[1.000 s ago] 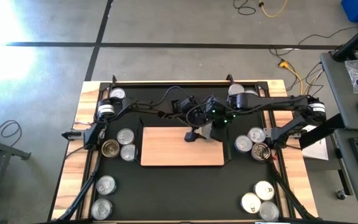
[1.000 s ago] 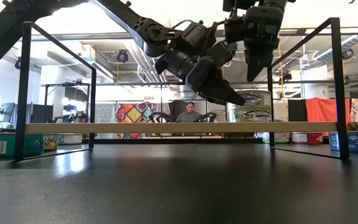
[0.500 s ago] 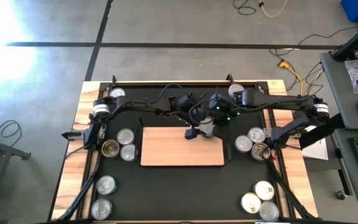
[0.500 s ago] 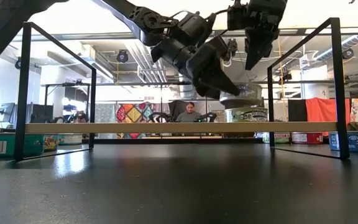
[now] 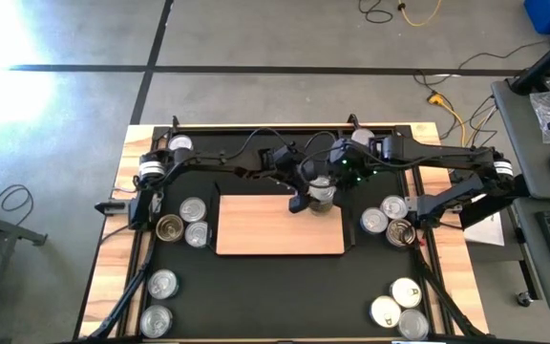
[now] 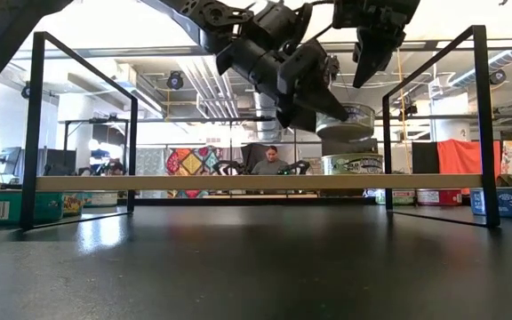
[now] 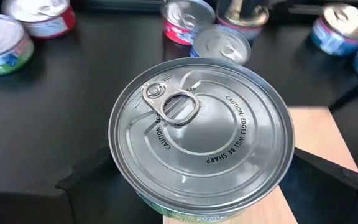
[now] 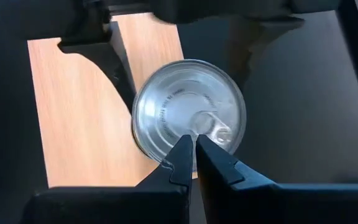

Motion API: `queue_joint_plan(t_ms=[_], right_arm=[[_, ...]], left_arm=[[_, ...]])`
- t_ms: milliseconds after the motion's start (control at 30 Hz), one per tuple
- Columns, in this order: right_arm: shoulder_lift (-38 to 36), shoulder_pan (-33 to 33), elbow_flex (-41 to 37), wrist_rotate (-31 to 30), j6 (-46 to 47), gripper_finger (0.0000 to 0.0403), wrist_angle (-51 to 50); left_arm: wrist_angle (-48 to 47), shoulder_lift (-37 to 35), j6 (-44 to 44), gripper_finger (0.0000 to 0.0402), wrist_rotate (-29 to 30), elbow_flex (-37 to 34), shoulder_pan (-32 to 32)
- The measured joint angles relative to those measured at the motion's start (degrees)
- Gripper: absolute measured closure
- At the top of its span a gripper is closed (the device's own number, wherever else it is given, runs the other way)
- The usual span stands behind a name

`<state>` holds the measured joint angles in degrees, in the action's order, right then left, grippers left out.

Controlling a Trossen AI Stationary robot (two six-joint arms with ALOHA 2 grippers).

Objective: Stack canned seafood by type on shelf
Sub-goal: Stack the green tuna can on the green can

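Note:
The shelf [image 5: 265,234], a light-wood board with black frame ends, stands mid-table on the black mat. My left gripper [image 7: 204,180] holds one tin of canned seafood [image 7: 201,134], silver-topped with a pull tab, above the board's far right part [image 5: 321,194]. In the low view this tin [image 6: 345,116] hangs clear of the board, and another tin [image 6: 351,164] stands on the board under it. My right gripper [image 8: 192,146] is shut and hovers just above the held tin [image 6: 364,80] without touching it. My left gripper pinches the tin's round side wall [image 7: 118,158] between its two fingers [image 7: 86,183], one on each side. The fingers come slanting down from the table's left side. The tin is lifted clear of the shelf, top up and about level.
Loose tins lie on the mat in clusters: left of the shelf [image 5: 184,222], near left [image 5: 158,301], right of the shelf [image 5: 387,218], near right [image 5: 397,306], and at the far corners [image 5: 179,143]. The shelf's black frame ends [image 6: 480,124] rise at both sides.
My left gripper has risen with the tin and rolled at the wrist, so the tin now hangs higher above the shelf. My right gripper has also risen, staying shut above the tin.

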<state>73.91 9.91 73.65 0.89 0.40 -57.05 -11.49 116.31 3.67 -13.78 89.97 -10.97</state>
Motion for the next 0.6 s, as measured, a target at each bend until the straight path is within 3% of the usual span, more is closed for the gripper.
queue_joint_plan(t_ms=[100,333,600], right_arm=[[0.8,0.2,-0.1,0.0,-1.9,0.039,0.8],[3.1,0.2,-0.2,0.9,-4.4,0.039,1.1],[5.5,0.1,-0.3,2.6,-7.8,0.039,0.7]], left_arm=[[-0.1,0.0,-2.3,0.0046,1.1,-0.1,1.2],[3.0,0.0,2.3,0.0046,12.8,-2.4,5.9],[7.6,1.3,-3.1,0.0046,19.2,-3.1,6.2]])
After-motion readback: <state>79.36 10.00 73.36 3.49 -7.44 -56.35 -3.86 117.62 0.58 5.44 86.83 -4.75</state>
